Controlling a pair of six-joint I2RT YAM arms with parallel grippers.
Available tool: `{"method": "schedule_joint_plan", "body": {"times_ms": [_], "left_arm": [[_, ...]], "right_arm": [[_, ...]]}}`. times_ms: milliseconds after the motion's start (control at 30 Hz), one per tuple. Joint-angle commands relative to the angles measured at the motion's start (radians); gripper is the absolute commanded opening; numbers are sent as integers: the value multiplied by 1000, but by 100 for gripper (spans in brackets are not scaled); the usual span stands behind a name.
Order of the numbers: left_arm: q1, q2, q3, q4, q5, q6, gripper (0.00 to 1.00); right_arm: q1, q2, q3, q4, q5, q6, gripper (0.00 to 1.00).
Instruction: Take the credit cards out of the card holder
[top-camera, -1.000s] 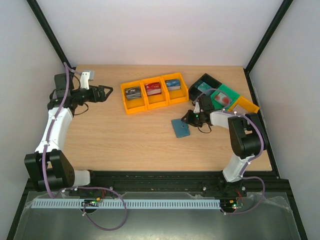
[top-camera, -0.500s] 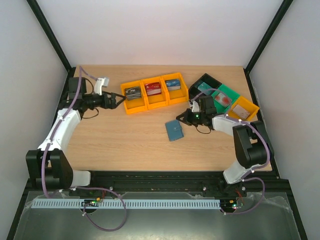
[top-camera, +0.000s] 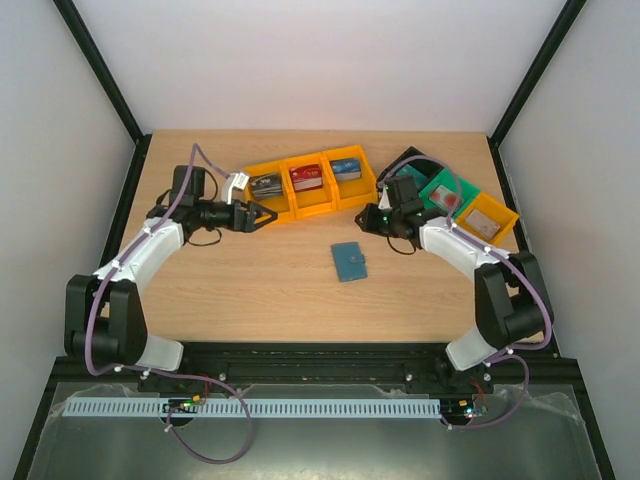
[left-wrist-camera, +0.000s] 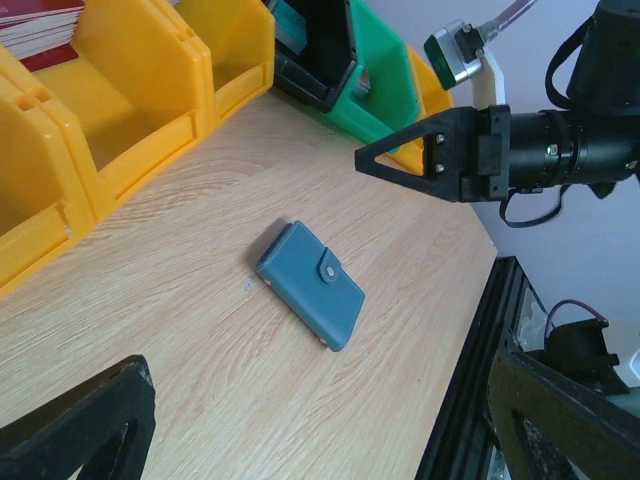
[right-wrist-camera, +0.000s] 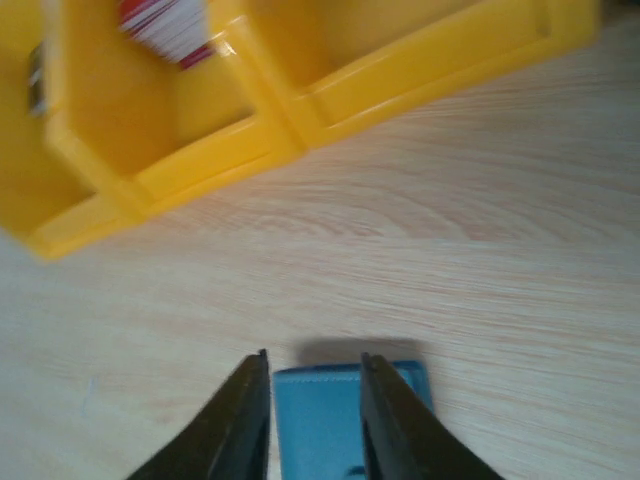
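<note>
The card holder (top-camera: 349, 262) lies flat and snapped shut on the worktop (top-camera: 230, 290), mid-scene, on the near side of the row of yellow bins (top-camera: 310, 185), and neither arm is touching it. The left tool (top-camera: 268, 215) hangs spread wide beside the leftmost yellow bin. The right tool (right-wrist-camera: 313, 365) hovers just beyond the holder, its fingers a narrow slit apart, pinching nothing.

Open tabletop (top-camera: 250, 280) around card holder (top-camera: 349, 261), yellow bins (top-camera: 312, 208) behind
</note>
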Motion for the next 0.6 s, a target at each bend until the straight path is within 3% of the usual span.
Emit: {"method": "schedule_joint_plan", "body": {"times_ms": [0, 33, 67, 100, 300, 567], "left_arm": [[-21, 8, -53, 89, -5, -107, 91], [-26, 12, -64, 112, 0, -138, 91], [-28, 19, -67, 128, 7, -161, 91], [-27, 26, -63, 128, 8, -172, 91], [-27, 2, -39, 80, -57, -114, 92], [-27, 1, -34, 70, -56, -100, 92]], "right_arm": [[94, 34, 78, -281, 345, -71, 37], [127, 35, 82, -294, 378, -64, 57], [163, 37, 86, -306, 413, -51, 85], [198, 42, 88, -317, 448, -27, 99], [380, 121, 121, -413, 636, 63, 99], [416, 283, 140, -478, 681, 56, 99]]}}
